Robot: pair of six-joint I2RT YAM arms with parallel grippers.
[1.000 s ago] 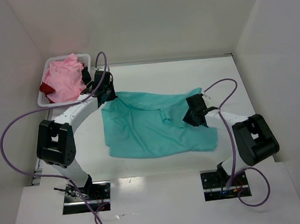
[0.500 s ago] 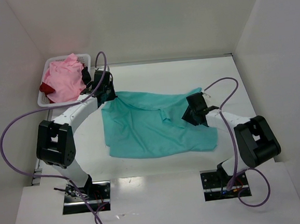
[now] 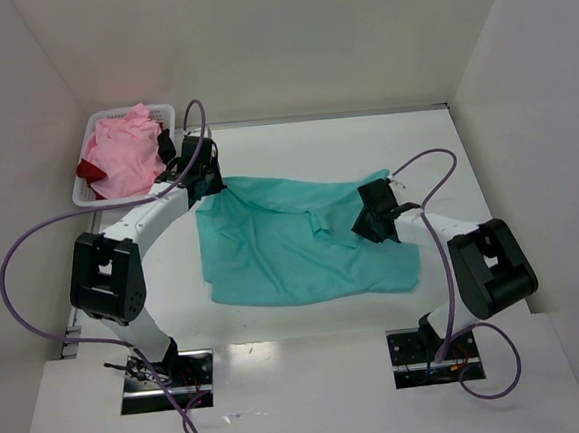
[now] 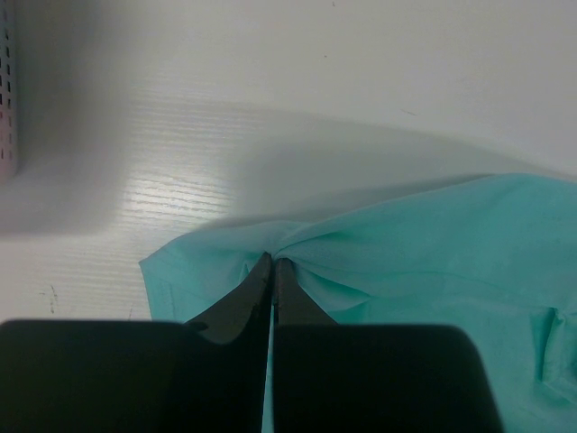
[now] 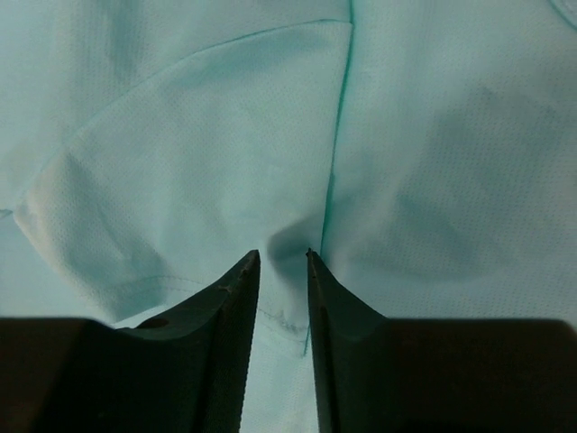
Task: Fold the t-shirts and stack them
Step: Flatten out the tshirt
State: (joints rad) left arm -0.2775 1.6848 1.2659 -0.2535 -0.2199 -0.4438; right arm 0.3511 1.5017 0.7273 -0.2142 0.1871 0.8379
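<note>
The teal t-shirt point(image 3: 292, 246) lies spread and creased on the table between the arms. My left gripper point(image 3: 214, 189) is shut on its far left corner; the left wrist view shows the jaws point(image 4: 272, 260) closed with the teal cloth point(image 4: 406, 244) bunched at the tips. My right gripper point(image 3: 365, 235) is down on the shirt's right part. In the right wrist view its jaws point(image 5: 283, 254) stand a narrow gap apart with a pucker of the cloth point(image 5: 180, 162) between the tips. The pink t-shirt point(image 3: 124, 154) and the dark red t-shirt point(image 3: 87, 170) lie in the basket.
The white lattice basket point(image 3: 164, 113) stands at the far left corner, just left of my left gripper; its edge shows in the left wrist view point(image 4: 7, 90). White walls close the table on the left, back and right.
My right gripper has stayed in place over the shirt. The left gripper and the shirt's outline look unchanged.
</note>
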